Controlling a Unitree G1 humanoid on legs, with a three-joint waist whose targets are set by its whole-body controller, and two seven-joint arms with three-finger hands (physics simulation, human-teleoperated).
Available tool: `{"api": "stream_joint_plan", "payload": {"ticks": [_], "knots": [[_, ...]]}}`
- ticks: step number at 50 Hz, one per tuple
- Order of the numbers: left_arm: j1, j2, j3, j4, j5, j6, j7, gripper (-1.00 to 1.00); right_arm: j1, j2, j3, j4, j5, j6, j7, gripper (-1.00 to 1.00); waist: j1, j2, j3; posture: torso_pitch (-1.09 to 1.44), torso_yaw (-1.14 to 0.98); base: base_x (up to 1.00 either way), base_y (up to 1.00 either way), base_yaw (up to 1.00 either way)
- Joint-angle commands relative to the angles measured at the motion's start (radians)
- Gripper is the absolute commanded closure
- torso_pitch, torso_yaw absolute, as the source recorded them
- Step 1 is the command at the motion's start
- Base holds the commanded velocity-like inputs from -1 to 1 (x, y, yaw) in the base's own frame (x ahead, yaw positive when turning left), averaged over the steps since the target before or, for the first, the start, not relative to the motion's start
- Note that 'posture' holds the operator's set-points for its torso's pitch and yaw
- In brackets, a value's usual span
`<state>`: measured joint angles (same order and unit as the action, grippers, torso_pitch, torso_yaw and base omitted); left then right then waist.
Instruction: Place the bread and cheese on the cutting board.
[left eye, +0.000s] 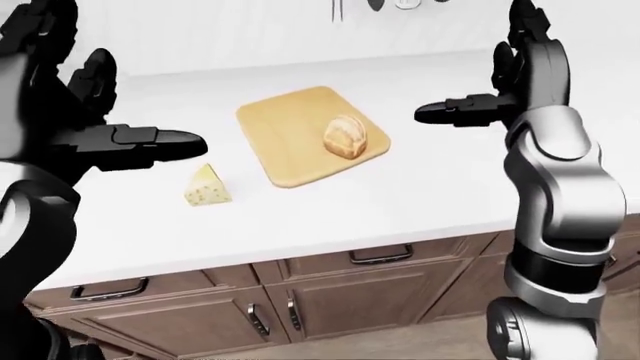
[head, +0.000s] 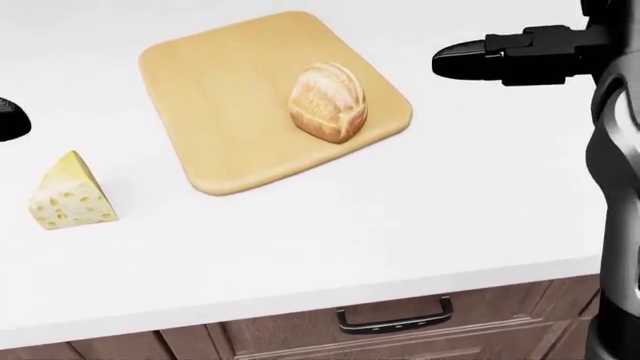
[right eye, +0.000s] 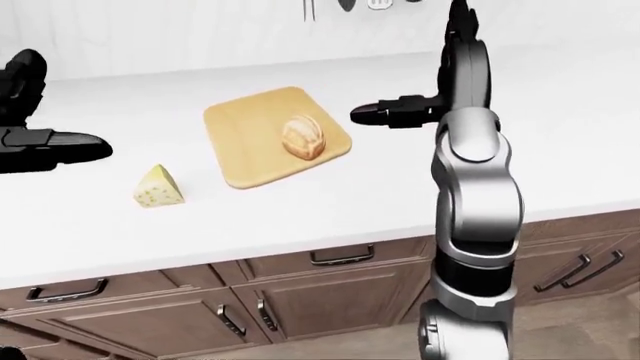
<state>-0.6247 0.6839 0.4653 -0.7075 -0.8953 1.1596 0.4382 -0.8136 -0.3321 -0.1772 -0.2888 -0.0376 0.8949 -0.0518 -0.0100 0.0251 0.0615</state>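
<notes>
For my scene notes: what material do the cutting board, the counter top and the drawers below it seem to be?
Cutting board: pale wood, matte, faint grain, probably.
Counter top: smooth plain white; stone or laminate, cannot tell.
Drawers: brown wood, visible grain, dark metal-looking handles.
</notes>
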Motion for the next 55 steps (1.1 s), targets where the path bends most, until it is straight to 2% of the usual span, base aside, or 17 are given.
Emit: {"api": "stream_joint_plan", "payload": {"ticks": [1,5,6,9,13,15,18,21,23,28,33,39,44,50,55], "knots": [[0.004,0.018,0.036,-0.031,-0.01,-0.041,-0.013,-1.0,-0.028,-0.014,-0.017,-0.027,-0.002,-0.033,-0.001,-1.0,0.001,0.002,-0.026,0.0,0.0,0.0,0.0,0.0],[0.059,0.022,0.057,-0.057,-0.018,-0.076,-0.049,-1.0,-0.024,-0.018,-0.022,-0.034,0.006,-0.03,-0.006,-1.0,0.001,0.002,-0.024,0.0,0.0,0.0,0.0,0.0],[0.081,0.029,0.041,-0.071,0.002,-0.092,-0.081,-1.0,-0.022,-0.018,-0.022,-0.036,0.007,-0.029,-0.007,-1.0,0.001,0.002,-0.023,0.0,0.0,0.0,0.0,0.0],[0.115,0.009,0.035,-0.096,0.04,-0.094,-0.128,-1.0,-0.02,-0.018,-0.019,-0.031,0.009,-0.034,-0.009,-1.0,0.003,0.002,-0.024,0.0,0.0,0.0,0.0,0.0],[0.138,-0.017,0.064,-0.121,0.027,-0.076,-0.179,-1.0,-0.014,-0.015,-0.016,-0.024,0.008,-0.042,-0.011,-1.0,0.004,0.003,-0.026,0.0,0.0,0.0,0.0,0.0],[0.16,-0.025,0.053,-0.126,0.048,-0.088,-0.213,-1.0,-0.014,-0.014,-0.016,-0.029,0.008,-0.037,-0.011,-1.0,0.005,0.002,-0.027,0.0,0.0,0.0,0.0,0.0],[0.192,-0.045,0.008,-0.125,0.151,-0.115,-0.279,-1.0,-0.012,-0.013,-0.016,-0.029,0.008,-0.039,-0.009,-1.0,0.006,0.001,-0.026,0.0,0.0,0.0,0.0,0.0],[0.204,-0.083,-0.015,-0.127,0.236,-0.115,-0.344,-1.0,-0.011,-0.012,-0.018,-0.035,0.01,-0.035,-0.009,-1.0,0.009,0.0,-0.029,0.0,0.0,0.0,0.0,0.0],[0.227,-0.104,-0.045,-0.129,0.301,-0.12,-0.413,-1.0,-0.009,-0.014,-0.021,-0.033,0.012,-0.04,-0.008,-1.0,0.009,-0.001,-0.03,0.0,0.0,0.0,0.0,0.0],[0.228,-0.179,-0.08,-0.117,0.458,-0.131,-0.497,-1.0,-0.004,-0.018,-0.023,-0.05,0.016,-0.026,-0.008,-1.0,0.012,-0.007,-0.033,0.0,0.0,0.0,0.0,0.0],[0.228,-0.251,-0.136,-0.091,0.593,-0.154,-0.545,-1.0,-0.006,-0.016,-0.017,-0.047,0.014,-0.026,-0.007,-1.0,0.012,-0.013,-0.035,0.0,0.0,0.0,0.0,0.0],[0.226,-0.307,-0.138,-0.039,0.705,-0.172,-0.59,-1.0,-0.004,-0.012,-0.015,-0.039,0.011,-0.034,-0.004,-1.0,0.013,-0.018,-0.04,0.0,0.0,0.0,0.0,0.0],[0.24,-0.323,-0.15,-0.006,0.773,-0.202,-0.614,-1.0,-0.003,-0.005,-0.01,-0.035,0.005,-0.038,-0.003,-1.0,0.013,-0.02,-0.042,0.0,0.0,0.0,0.0,0.0],[0.242,-0.339,-0.127,0.023,0.807,-0.224,-0.633,-1.0,0.002,0.001,-0.006,-0.037,0.0,-0.038,0.001,-1.0,0.014,-0.022,-0.044,0.0,0.0,0.0,0.0,0.0],[0.257,-0.348,-0.145,0.049,0.838,-0.254,-0.635,-1.0,0.001,0.004,-0.006,-0.036,-0.004,-0.038,0.007,-1.0,0.014,-0.022,-0.045,0.0,0.0,0.0,0.0,0.0]]}}
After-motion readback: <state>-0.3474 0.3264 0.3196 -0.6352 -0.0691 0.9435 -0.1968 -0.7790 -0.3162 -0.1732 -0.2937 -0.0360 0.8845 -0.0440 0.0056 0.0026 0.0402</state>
